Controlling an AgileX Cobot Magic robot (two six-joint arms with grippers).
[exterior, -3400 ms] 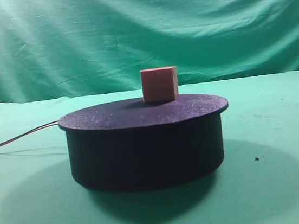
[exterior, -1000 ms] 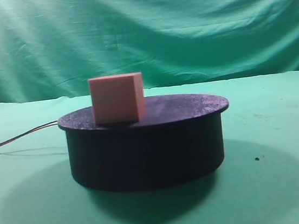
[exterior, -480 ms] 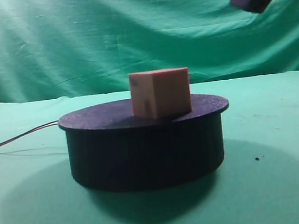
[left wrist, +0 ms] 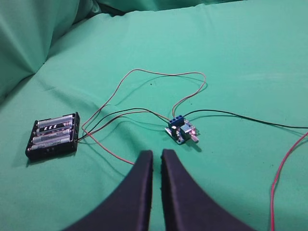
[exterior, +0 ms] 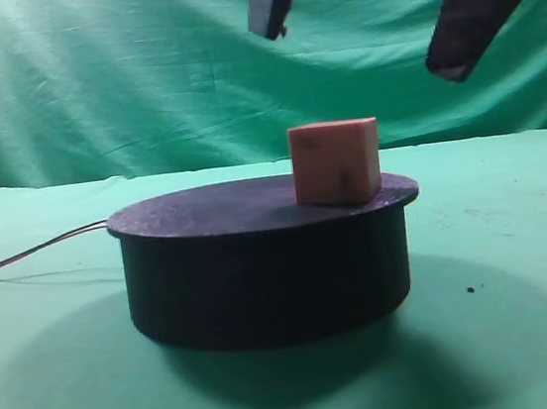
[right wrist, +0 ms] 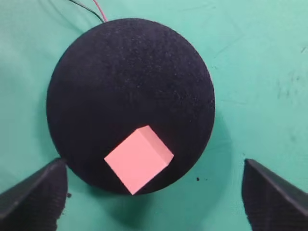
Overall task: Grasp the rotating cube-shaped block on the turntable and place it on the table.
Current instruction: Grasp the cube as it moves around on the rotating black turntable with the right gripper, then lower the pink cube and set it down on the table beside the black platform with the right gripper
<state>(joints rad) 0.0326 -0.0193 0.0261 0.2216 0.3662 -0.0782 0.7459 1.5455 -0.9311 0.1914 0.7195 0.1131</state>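
Note:
The salmon-pink cube-shaped block [exterior: 336,162] sits on the right side of the black turntable [exterior: 261,266], which stands on the green table [exterior: 517,234]. My right gripper [exterior: 361,46] hangs wide open above the block, one finger at the top centre and one at the top right. In the right wrist view the block [right wrist: 138,159] lies near the disc's [right wrist: 130,86] near edge, between the spread fingers of my right gripper [right wrist: 153,162], well below them. My left gripper [left wrist: 157,155] is shut and empty over bare cloth, away from the turntable.
Thin wires [exterior: 30,254] trail left from the turntable. In the left wrist view a black battery holder [left wrist: 53,135], a small blue circuit board [left wrist: 182,131] and looping red and black wires [left wrist: 144,77] lie on the cloth. A green backdrop [exterior: 137,71] hangs behind.
The block has ridden round the disc from the left front to the right side. My right gripper has come down into view from the top right, both fingers now showing, spread over the block.

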